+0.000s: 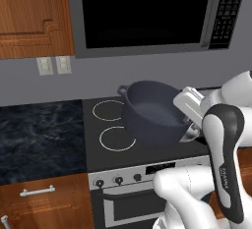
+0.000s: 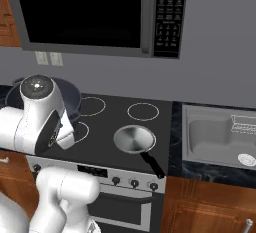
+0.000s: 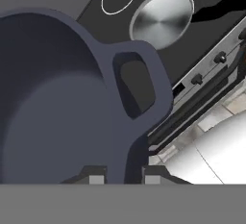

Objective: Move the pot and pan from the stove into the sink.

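Observation:
The dark blue-grey pot (image 1: 150,112) hangs tilted over the left side of the black stove (image 1: 106,159), and it seems to be raised off the glass. My gripper (image 1: 188,127) is shut on the pot's right rim, next to a loop handle. In the hand view the pot's wall (image 3: 57,103) runs down between my fingertips (image 3: 97,179), with the loop handle (image 3: 144,81) just above them. The silver pan (image 2: 134,139) sits on the front right burner, its black handle pointing to the front right. The pan (image 3: 163,18) shows past the pot. The sink (image 2: 210,134) lies to the right of the stove.
A microwave (image 1: 147,12) hangs low above the stove. A dark marble counter (image 1: 39,134) lies to the left of the stove. A wire rack (image 2: 245,124) sits at the sink's far right. Knobs (image 2: 125,181) line the stove's front panel.

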Motion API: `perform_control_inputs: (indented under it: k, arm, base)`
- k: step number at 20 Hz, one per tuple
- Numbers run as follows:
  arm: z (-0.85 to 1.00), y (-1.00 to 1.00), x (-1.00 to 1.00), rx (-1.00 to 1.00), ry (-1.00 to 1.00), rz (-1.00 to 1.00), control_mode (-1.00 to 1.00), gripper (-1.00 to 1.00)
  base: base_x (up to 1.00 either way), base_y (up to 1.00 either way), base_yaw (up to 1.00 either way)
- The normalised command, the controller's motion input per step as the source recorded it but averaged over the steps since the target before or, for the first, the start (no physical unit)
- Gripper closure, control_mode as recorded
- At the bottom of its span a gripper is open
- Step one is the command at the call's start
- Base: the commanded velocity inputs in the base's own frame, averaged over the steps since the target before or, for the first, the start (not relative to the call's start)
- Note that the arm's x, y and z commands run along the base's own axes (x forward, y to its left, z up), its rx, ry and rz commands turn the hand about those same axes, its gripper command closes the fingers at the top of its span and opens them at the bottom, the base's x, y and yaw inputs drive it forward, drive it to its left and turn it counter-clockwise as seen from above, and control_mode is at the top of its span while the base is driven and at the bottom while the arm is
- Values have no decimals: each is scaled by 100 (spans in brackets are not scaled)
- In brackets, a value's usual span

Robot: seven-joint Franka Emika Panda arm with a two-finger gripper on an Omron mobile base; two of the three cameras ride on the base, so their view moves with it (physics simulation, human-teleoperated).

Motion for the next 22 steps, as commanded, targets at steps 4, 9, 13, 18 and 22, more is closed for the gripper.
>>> perform_control_inputs:
  k: [4,9,13,18,22]
  arm:
    - [0,-2,-9,0,-10,2,-100,100]
    - [0,0,0,0,0,0,-100,100]
    - [0,0,-3,0,0,0,100,100]
    - [0,0,0,0,0,0,100,100]
    - [0,0,0,0,0,0,100,100]
  base:
    - [0,0,0]
    - [0,0,0]
    - [-13,-4,0]
    - [-3,-35,-1]
    - [0,-61,-3]
